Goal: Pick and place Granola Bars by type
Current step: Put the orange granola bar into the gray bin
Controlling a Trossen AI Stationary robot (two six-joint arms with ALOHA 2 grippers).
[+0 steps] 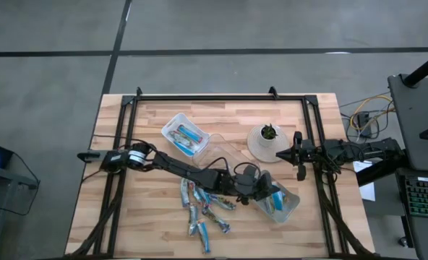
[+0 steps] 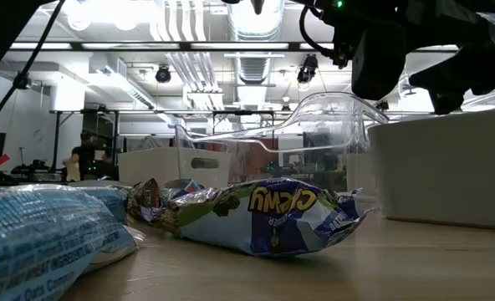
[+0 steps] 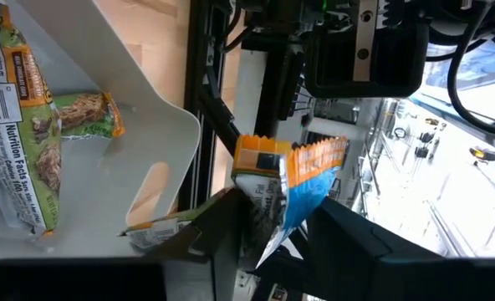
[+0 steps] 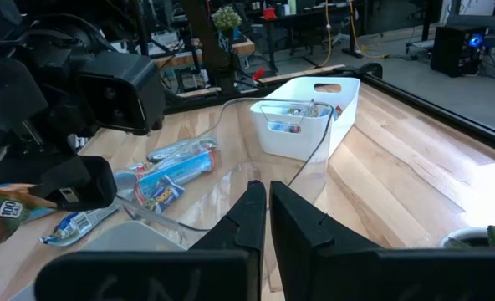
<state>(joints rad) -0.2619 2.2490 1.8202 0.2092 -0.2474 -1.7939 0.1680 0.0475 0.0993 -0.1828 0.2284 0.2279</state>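
- Your left gripper (image 3: 268, 230), over the bin (image 1: 290, 206), pinches a granola bar (image 3: 289, 188) by its end; release now and it drops inside.
- Your right gripper (image 4: 267, 219) waits pressed together near the plant pot (image 1: 266, 143).

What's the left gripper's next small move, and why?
Probably open the fingers and drop the bar. The left gripper holds it pinched over the white bin, which already holds green-wrapped bars. The right gripper waits by the plant.
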